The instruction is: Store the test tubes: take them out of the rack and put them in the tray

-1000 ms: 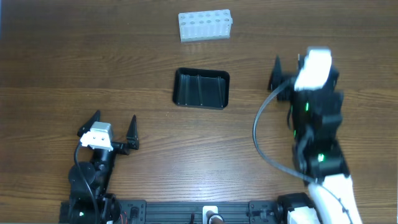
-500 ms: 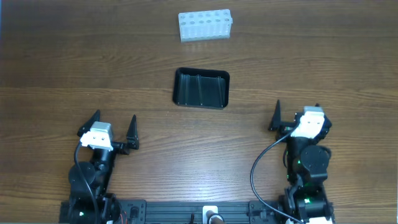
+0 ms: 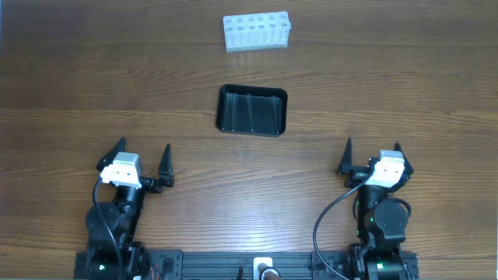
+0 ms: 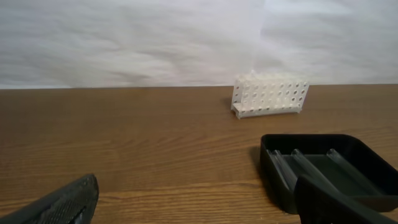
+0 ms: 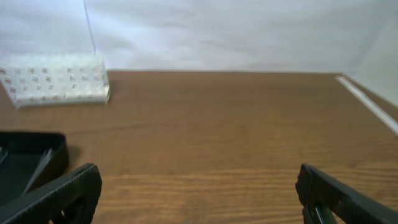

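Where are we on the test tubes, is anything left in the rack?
Done, apparently: clear test tubes lie in the black tray, and no tube stands above the white rack, though its holes cannot be checked fully. In hand: nothing; the left gripper and the right gripper are open and empty near their bases. Left: likely nothing, barring a hidden tube.

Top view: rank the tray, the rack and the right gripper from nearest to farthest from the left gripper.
1. Tray, mid-table, nearest the left gripper.
2. Rack, beyond the tray, far side.
3. Right gripper, opposite side, near edge.
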